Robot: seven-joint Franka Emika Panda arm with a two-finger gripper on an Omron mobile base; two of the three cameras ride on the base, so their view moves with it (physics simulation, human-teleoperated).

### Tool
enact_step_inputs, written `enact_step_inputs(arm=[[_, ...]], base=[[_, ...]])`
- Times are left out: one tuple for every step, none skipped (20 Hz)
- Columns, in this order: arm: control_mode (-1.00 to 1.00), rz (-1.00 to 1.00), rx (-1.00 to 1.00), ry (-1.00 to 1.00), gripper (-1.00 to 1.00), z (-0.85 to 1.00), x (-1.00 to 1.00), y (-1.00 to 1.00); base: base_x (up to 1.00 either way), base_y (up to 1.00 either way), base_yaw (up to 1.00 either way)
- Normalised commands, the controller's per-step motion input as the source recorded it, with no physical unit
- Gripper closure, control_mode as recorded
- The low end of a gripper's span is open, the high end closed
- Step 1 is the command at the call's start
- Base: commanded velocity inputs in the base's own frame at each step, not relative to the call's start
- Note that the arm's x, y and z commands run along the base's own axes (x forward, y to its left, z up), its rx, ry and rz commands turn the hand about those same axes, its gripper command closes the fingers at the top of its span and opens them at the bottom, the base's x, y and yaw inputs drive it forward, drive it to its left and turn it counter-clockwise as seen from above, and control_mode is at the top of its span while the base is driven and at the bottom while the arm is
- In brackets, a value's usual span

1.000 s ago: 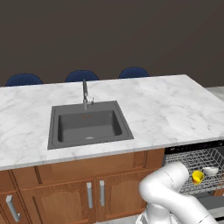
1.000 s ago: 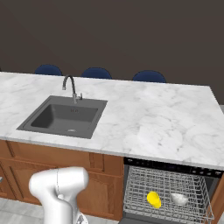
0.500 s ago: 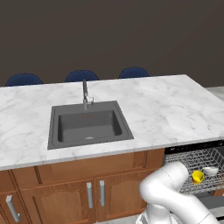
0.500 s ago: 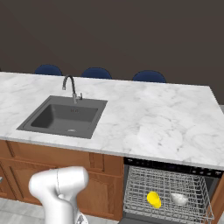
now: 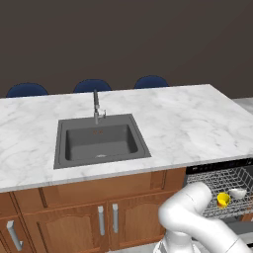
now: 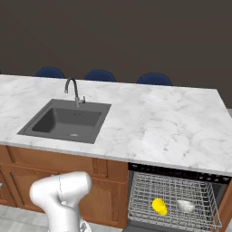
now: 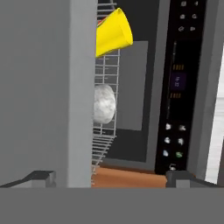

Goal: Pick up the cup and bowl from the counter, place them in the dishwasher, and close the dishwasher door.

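With the rack pulled out under the tabletop's (image 6: 149, 122) right end, count is one cup (image 6: 159, 206) and one bowl (image 6: 185, 206) — side by side on the dishwasher (image 6: 174, 199) wire rack, cup nearer the sink (image 6: 68, 120) side. Three blue chair backs (image 6: 99, 74) behind the far edge. Hand view: dishwasher door (image 7: 48, 92) hides part of cup and bowl; cup's long axis is tilted, mouth away from the door. Fingers (image 7: 41, 178) spread wide apart, holding nothing.

Probably a home kitchen: marble counter (image 5: 188, 123), sink (image 5: 99, 141), dishwasher (image 6: 174, 199).
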Motion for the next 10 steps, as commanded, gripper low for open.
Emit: enact_step_inputs(arm=[[-1.0,0.13,-0.09,-0.36,-1.0,-0.79,0.51,0.32],[-1.0,0.12,-0.11,-0.36,-1.0,-0.81,0.53,0.35],[-1.0,0.11,-0.13,-0.36,-1.0,-0.81,0.54,0.37],[-1.0,0.11,-0.15,-0.34,-1.0,-0.81,0.61,0.42],[-1.0,0.1,-0.15,-0.34,-1.0,-0.81,0.66,0.41],[-1.0,0.11,-0.13,-0.34,-1.0,-0.81,0.63,0.41],[-1.0,0.11,-0.13,-0.33,-1.0,-0.84,0.64,0.41],[-1.0,0.1,-0.13,-0.34,-1.0,-0.84,0.54,0.41],[-1.0,0.11,-0.12,-0.34,-1.0,-0.85,0.46,0.41],[-1.0,0.1,-0.13,-0.33,-1.0,-0.85,0.48,0.41]], base=[[0.0,0.0,0.0],[0.0,0.0,0.0],[0.0,0.0,0.0],[0.0,0.0,0.0],[0.0,0.0,0.0],[0.0,0.0,0.0],[0.0,0.0,0.0],[0.0,0.0,0.0],[0.0,0.0,0.0],[0.0,0.0,0.0]])
